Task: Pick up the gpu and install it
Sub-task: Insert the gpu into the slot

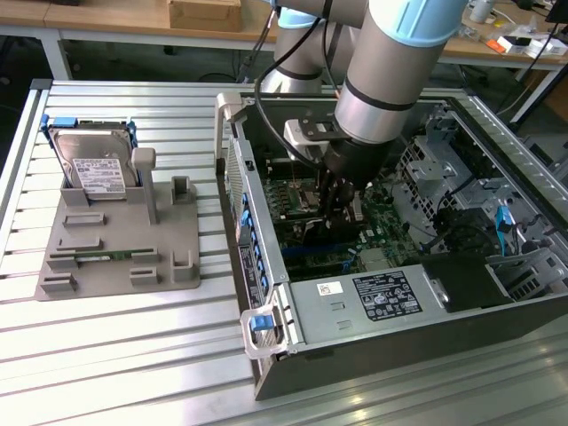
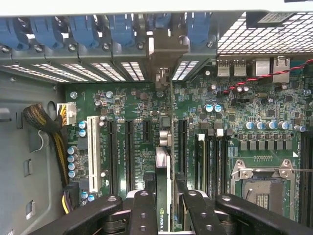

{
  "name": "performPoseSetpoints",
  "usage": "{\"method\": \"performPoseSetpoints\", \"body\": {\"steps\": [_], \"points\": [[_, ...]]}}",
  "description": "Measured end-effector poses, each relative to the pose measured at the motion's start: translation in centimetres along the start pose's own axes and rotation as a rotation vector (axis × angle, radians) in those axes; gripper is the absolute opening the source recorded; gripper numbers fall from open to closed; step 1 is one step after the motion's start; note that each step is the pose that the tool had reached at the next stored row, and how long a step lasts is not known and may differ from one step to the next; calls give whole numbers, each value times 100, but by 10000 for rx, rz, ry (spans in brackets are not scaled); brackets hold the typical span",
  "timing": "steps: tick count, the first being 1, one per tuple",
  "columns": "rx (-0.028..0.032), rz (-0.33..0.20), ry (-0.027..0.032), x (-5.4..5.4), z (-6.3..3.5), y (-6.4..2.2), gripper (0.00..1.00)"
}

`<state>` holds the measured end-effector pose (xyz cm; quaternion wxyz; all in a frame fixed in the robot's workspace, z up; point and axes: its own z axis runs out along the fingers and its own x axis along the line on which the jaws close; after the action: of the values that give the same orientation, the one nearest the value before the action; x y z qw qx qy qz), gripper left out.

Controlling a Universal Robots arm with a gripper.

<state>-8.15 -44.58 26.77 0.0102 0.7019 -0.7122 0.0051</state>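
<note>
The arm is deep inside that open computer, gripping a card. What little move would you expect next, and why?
Probably a short, straight push down. The fingers hold the gpu edge-on above the motherboard, its bracket already by the rear slot openings, so seating appears to be what's left.

I'm working in a robotics lab: a slatted aluminium table (image 1: 106,355) carries an opened computer case (image 1: 373,328) and a grey parts fixture (image 1: 124,257), with cluttered wooden benches (image 1: 115,22) behind.
</note>
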Motion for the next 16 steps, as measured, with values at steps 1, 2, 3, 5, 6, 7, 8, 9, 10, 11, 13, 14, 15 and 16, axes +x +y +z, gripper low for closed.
{"method": "performPoseSetpoints", "body": {"steps": [1, 2, 3, 5, 6, 7, 8, 9, 10, 11, 13, 14, 15, 16], "points": [[0, 0, 0, -2, 1, 0, 26], [0, 0, 1, -3, 3, 0, 26], [0, 1, 0, -3, 7, 0, 26], [0, 0, 0, -3, 13, 0, 26], [0, 0, 0, -3, 16, 0, 26], [-1, 0, 1, -3, 19, 0, 26], [-1, 0, 2, -3, 21, 0, 26], [-1, 0, 2, -3, 25, 0, 26], [-1, 2, 3, -2, 29, 0, 26], [0, 1, 1, -2, 31, 0, 26], [5, 1, -9, -3, 16, 0, 26], [2, 0, -1, -2, 4, 0, 26], [1, 0, -2, -2, -4, 0, 26], [2, 0, -3, -2, -4, 0, 26]]}}
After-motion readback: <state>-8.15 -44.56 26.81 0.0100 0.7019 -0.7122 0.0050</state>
